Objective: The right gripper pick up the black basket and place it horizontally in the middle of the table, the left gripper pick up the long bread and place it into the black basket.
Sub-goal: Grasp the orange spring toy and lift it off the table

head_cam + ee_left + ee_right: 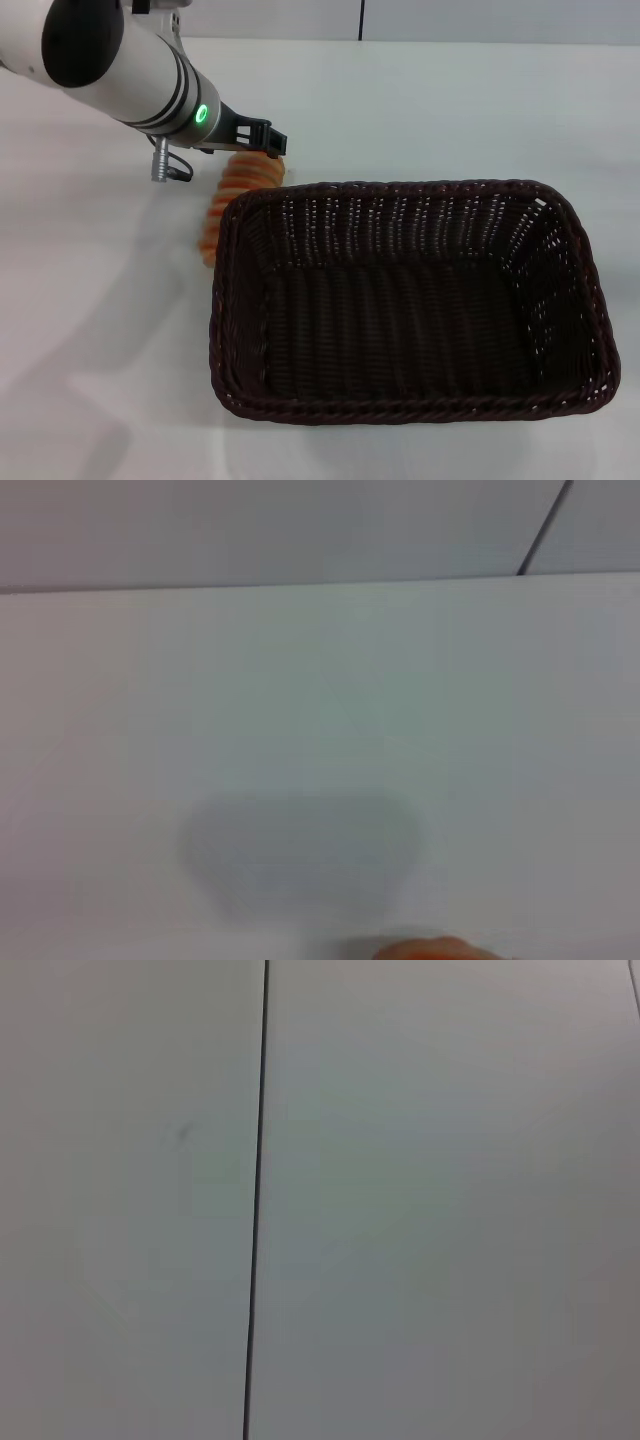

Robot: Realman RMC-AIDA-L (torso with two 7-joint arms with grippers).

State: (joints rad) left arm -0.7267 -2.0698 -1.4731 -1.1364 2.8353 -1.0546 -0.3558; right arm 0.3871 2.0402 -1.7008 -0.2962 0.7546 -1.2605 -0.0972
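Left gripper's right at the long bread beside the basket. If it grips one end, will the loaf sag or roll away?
The long bread looks rounded, so a nudge could roll it, though the black basket wall beside it would probably stop it. Its crosswise ridges should give the left gripper some purchase. Stiffness can't be seen; grip gently.

The head view looks steeply down from above onto the counter (420, 100), with the black basket (410, 300) filling the near middle and the left arm entering from eleven o'clock. The left wrist view sits low and close over bare counter (320, 700), sharing that surface with the head view. The right wrist view faces only a plain grey panel with one dark seam.
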